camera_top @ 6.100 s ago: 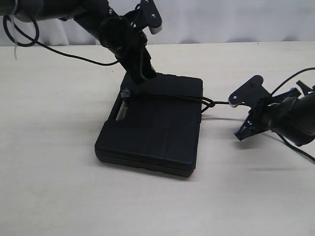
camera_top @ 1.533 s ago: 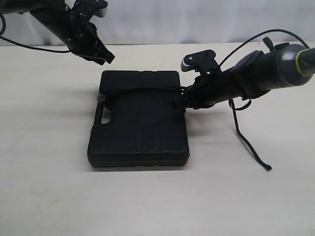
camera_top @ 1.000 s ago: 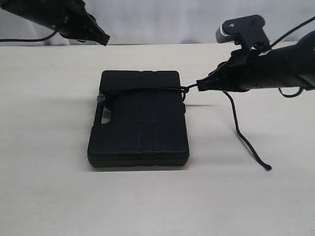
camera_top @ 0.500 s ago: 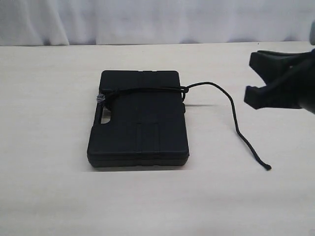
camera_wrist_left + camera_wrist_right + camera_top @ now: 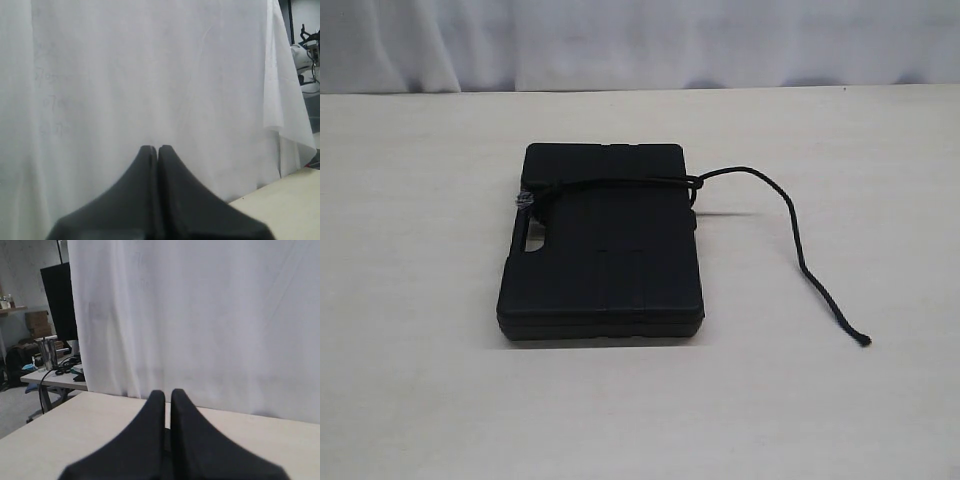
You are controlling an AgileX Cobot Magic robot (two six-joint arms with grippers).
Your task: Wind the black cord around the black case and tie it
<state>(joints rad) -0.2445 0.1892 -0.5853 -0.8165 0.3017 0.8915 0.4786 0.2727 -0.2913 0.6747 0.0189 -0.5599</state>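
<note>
Here's the black case (image 5: 605,270), lying flat in the middle of the pale table (image 5: 430,380), lid up, with its handle slot (image 5: 533,238) on the left edge in the exterior view. The black cord (image 5: 801,258) runs in one band across the far part of the lid, edge to edge. It meets a small grey bit (image 5: 525,199) at the left edge just above the slot, and on the right edge it gathers into a knot (image 5: 692,182) tight against the case. From that knot the loose tail arcs out to the right and curls down across the bare tabletop. It finishes at a free end (image 5: 866,341) well apart from the case, with nothing touching it. A white curtain (image 5: 620,40) hangs behind the table. Neither arm shows in the exterior view. On the left wrist camera, the left gripper (image 5: 157,148) points at the curtain, its two dark fingers pressed together with nothing between them. On the right wrist camera, the right gripper (image 5: 167,392) has its fingers drawn together too, tips side by side and holding nothing. Beyond them are the table edge, a dark upright panel (image 5: 60,300) and a cluttered side desk (image 5: 55,377).
</note>
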